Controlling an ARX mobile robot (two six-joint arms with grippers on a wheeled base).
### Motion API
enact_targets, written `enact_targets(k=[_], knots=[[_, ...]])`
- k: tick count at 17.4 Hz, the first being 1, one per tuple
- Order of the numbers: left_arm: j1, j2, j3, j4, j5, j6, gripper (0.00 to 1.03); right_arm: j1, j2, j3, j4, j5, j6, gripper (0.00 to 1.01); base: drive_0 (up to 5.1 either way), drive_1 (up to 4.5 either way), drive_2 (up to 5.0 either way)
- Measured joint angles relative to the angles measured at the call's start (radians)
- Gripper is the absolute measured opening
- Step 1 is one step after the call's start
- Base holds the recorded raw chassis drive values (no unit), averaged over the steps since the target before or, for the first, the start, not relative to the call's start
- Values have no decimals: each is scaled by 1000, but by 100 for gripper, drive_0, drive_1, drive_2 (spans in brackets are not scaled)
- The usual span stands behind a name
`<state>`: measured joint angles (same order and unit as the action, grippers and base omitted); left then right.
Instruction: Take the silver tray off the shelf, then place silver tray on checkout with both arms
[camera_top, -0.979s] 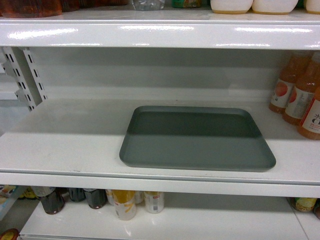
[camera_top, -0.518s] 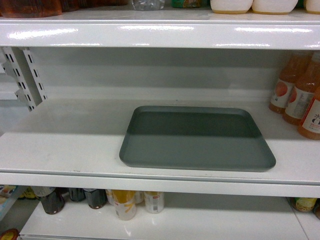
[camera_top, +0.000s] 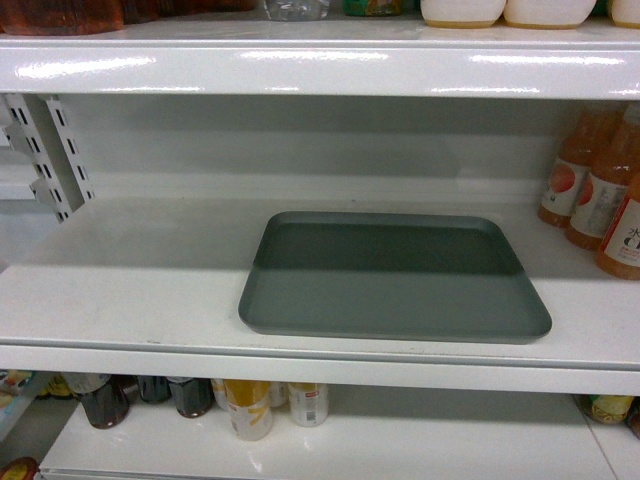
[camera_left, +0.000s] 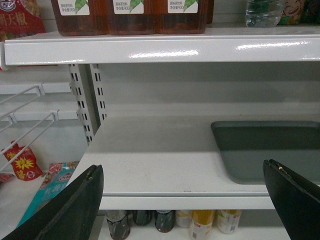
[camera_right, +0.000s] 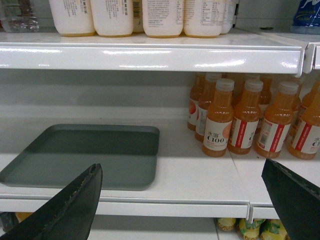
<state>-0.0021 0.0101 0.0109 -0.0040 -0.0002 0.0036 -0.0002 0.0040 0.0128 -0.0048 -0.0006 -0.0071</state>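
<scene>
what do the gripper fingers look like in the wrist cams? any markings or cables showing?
Only fingertips show. The left gripper has two matte black, blade-like tapering fingers with finely ridged inner edges. The right gripper looks the same: black, wedge-shaped fingers. No markings, cables or lights are visible. The head view shows neither arm.

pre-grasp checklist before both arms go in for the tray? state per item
1. Silver tray flat on the shelf, nothing on it: ok.
2. Left gripper open, short of the shelf: ok.
3. Right gripper open, short of the shelf: ok.
4. Left of tray free for fingers: ok.
5. Right of tray: orange juice bottles stand apart from the rim: ok, but close.
6. Checkout free for placing: cannot tell, not in view.
</scene>
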Motion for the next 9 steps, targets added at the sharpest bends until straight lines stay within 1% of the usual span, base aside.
enact_targets(k=[1,2,3,4,5,6,7,8,9], knots=[[-11,9,7,-34,-34,-9,98,-8,6,4,-24,-23,-5,98,0,0,0],[-108,138,72,-152,-258,-66,98,-82,100,39,-98,-185,-41,98,0,0,0],[-151,336,122,-72,-396,-100,98,-143,257,67,-39,-301,-63,98,0,0,0],[-126,497,158,23,-465,-117,98,-158,380,82,45,-384,-79,98,0,0,0],[-105,649,185,124,-449,-128,98,-141,502,92,136,-406,-103,98,0,0,0],[-106,826,221,242,-386,-127,98,-127,665,112,235,-418,-109,98,0,0,0],[-105,1033,281,353,-310,-124,98,-95,842,145,353,-384,-122,98,0,0,0],[-106,1201,343,420,-242,-127,98,-69,994,191,426,-367,-121,98,0,0,0],[-109,1324,402,452,-198,-129,98,-49,1115,234,470,-345,-121,98,0,0,0]])
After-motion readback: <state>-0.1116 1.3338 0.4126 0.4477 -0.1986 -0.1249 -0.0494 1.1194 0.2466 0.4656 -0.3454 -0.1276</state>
